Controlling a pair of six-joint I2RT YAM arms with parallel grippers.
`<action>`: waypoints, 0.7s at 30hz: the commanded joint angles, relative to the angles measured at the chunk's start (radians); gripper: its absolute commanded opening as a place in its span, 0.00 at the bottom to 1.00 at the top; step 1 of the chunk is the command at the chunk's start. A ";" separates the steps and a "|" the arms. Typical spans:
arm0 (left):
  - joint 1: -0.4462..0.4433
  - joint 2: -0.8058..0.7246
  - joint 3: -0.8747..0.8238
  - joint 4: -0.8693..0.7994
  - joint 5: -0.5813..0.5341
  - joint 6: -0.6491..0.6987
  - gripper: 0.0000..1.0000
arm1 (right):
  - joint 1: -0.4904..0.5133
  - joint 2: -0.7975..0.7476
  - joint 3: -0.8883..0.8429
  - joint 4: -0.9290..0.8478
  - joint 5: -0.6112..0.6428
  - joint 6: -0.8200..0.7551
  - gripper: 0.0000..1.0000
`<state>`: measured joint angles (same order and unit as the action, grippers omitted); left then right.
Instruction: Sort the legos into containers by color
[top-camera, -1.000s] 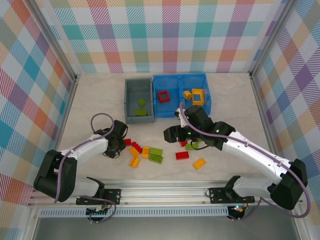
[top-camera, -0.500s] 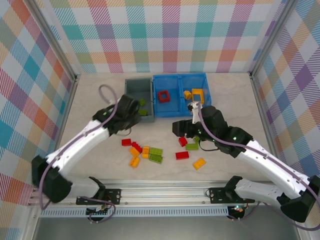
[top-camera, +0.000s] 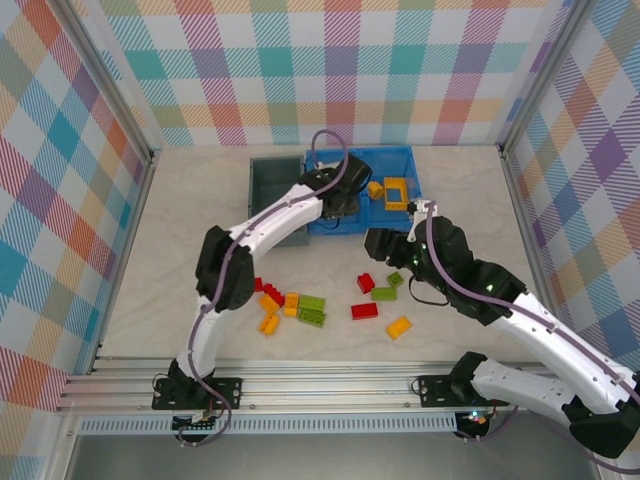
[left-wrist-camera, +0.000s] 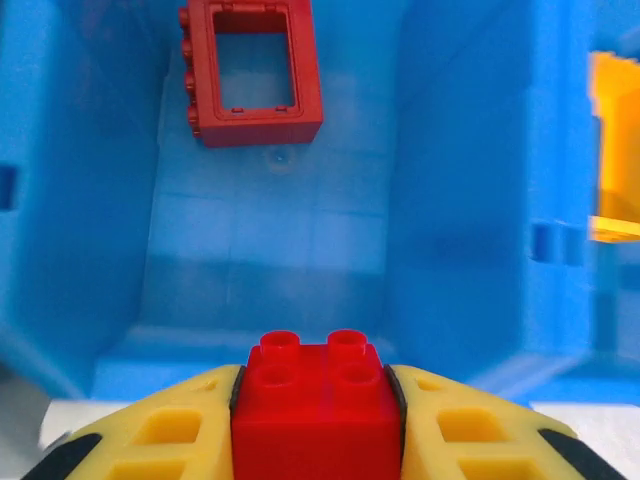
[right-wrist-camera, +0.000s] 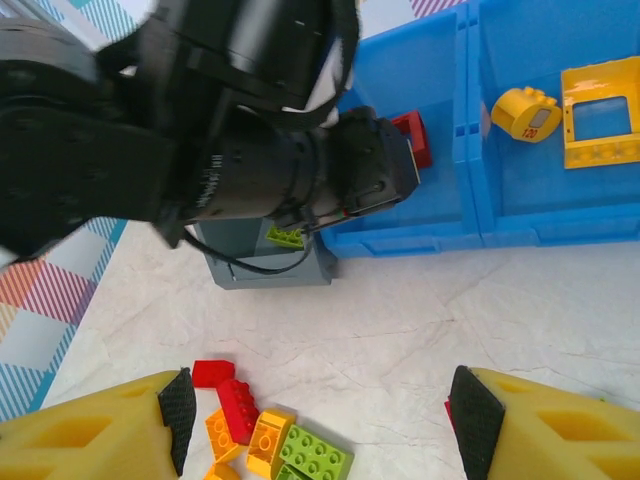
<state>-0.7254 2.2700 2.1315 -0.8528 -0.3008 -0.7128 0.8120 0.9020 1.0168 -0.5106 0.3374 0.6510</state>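
My left gripper (left-wrist-camera: 316, 392) is shut on a small red brick (left-wrist-camera: 316, 405) and hangs over the left compartment of the blue bin (top-camera: 360, 153). A red hollow frame (left-wrist-camera: 250, 70) lies on that compartment's floor. The right compartment holds a yellow frame (right-wrist-camera: 603, 112) and a rounded yellow piece (right-wrist-camera: 527, 112). A green brick (right-wrist-camera: 285, 237) lies in the grey bin (top-camera: 262, 200). My right gripper (right-wrist-camera: 320, 420) is open above bare table, in front of the blue bin. Loose legos lie below it: red (right-wrist-camera: 235, 405), orange (right-wrist-camera: 268, 440) and green (right-wrist-camera: 313, 455).
More loose bricks sit on the table in front of the bins: a red one (top-camera: 364, 310), an orange one (top-camera: 399, 326) and a green one (top-camera: 384, 293). The left arm (top-camera: 270, 225) stretches across the grey bin. Plaid walls close in three sides.
The left arm swung from the left of the brick pile up over the grey bin to the blue bin, carrying the red brick. The right gripper drew back from the bricks.
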 joint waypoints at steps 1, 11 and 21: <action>0.018 0.057 0.076 -0.067 -0.019 0.030 0.31 | -0.002 -0.023 -0.027 -0.030 0.028 0.025 0.70; 0.034 0.109 0.145 -0.111 -0.004 0.035 0.58 | -0.005 -0.024 -0.043 -0.066 0.012 0.012 0.74; -0.023 -0.111 0.088 -0.091 -0.009 0.040 0.61 | -0.013 0.035 0.047 -0.372 0.074 0.116 0.71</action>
<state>-0.7136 2.3138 2.2326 -0.9386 -0.3008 -0.6834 0.8055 0.9123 1.0061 -0.6945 0.3592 0.6865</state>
